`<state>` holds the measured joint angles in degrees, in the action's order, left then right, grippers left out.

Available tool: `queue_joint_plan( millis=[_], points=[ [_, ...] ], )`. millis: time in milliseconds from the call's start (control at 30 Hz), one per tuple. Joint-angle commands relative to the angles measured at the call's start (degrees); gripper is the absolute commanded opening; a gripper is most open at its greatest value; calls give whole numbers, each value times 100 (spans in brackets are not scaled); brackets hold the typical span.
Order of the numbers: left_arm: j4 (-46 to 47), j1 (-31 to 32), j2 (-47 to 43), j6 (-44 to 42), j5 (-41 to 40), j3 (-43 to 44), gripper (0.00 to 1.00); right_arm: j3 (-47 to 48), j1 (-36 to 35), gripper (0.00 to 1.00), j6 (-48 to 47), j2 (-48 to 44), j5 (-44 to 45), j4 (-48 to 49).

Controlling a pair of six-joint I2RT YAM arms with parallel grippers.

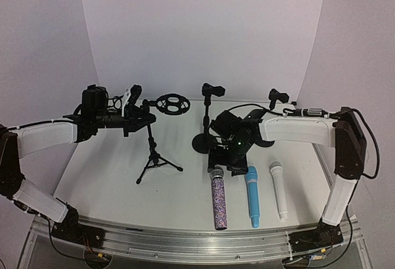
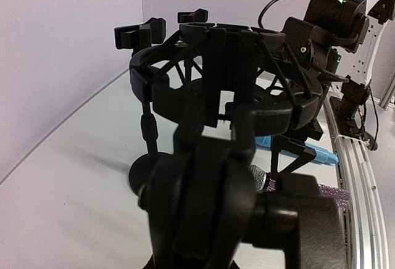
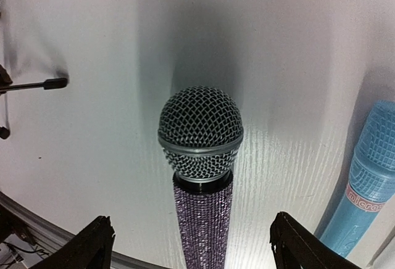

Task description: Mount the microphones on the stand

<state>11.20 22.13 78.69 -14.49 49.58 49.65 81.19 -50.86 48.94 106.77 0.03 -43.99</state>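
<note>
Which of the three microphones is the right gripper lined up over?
The glittery purple microphone with the silver mesh head, the leftmost; the open right gripper has a finger either side of it. The light blue microphone and white microphone lie beside it.

Flat white panels [image 1: 203, 28] behind a white table [image 1: 105, 176]; light seems even.

White table [image 1: 105, 182], matte, soft shadows across it. Flat white panels rise from the far edge and both sides. Slotted aluminium rail [image 1: 185, 243] runs along the near edge, small screws visible. Thin wires [image 1: 92, 255] bunch below the rail at the left corner, more at the right.
</note>
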Motion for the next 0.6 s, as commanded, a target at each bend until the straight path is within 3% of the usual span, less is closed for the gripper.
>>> queue_joint_plan(
  millis=[0,367,500,567],
  points=[
    [-567,43,94,125,284,202,11,132,-114,83,-258,380,-80,-287],
    [-556,42,58,34,282,174,14,264,-211,64,-293,979,-352,-277],
    [-545,42,36,14,288,173,14,243,-208,46,-343,1048,-319,-279],
    [-570,36,17,-29,294,174,15,239,-211,30,-383,1007,-278,-279]
  ],
)
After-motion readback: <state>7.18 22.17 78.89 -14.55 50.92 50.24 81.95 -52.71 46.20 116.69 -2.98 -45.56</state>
